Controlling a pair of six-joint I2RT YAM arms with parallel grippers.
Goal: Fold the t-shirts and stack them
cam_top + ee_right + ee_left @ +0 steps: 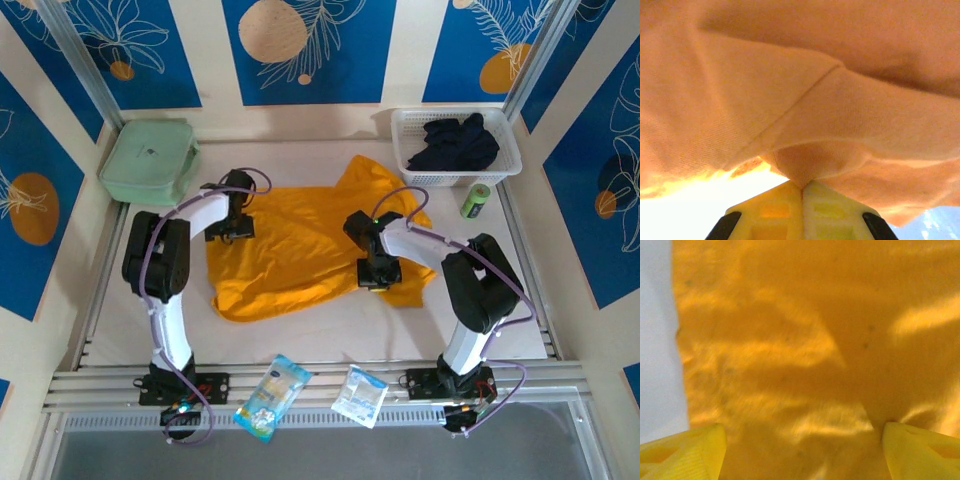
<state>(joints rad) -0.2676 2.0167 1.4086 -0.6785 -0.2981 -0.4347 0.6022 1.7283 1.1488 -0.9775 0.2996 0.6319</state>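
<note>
With the orange-yellow t-shirt (300,250) spread flat on the table (330,335), the right gripper (802,187) pinching a fold of it and the left gripper (801,432) gaping above the cloth, the left should probably grip before both lift evenly

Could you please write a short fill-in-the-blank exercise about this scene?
1. The right gripper is ___ on the orange-yellow t-shirt.
2. The left gripper, over the same t-shirt, is ___.
3. The white basket stands at the far ___ corner of the table.
Missing words: shut; open; right.
</note>
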